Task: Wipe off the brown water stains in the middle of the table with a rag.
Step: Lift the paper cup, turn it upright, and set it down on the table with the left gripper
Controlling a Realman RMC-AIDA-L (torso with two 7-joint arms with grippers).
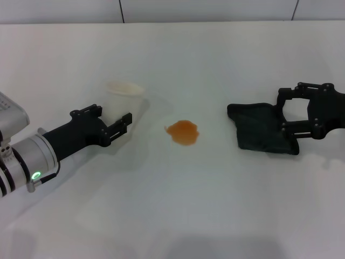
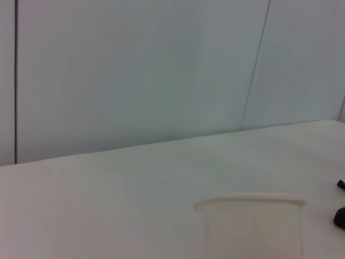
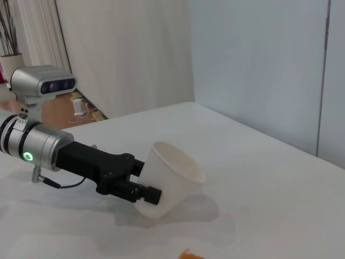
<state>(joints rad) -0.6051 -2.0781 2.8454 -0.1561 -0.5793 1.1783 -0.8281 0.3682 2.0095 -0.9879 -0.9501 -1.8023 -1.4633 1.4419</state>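
Note:
An orange-brown stain [image 1: 183, 132] lies in the middle of the white table [image 1: 178, 205]; its edge also shows in the right wrist view [image 3: 188, 254]. Right of it lies the dark rag [image 1: 257, 127], flat on the table. My right gripper [image 1: 283, 110] stands open over the rag's right end, one finger on each side of that end. On the left, my left gripper [image 1: 115, 112] is shut on a white paper cup [image 1: 125, 100]. The right wrist view shows that cup [image 3: 175, 178] tilted, with the left gripper [image 3: 148, 181] at its lower part.
A pale wall [image 1: 205, 9] runs along the table's far edge. In the left wrist view the cup's rim [image 2: 250, 202] sits close in front, with the table's far edge behind it.

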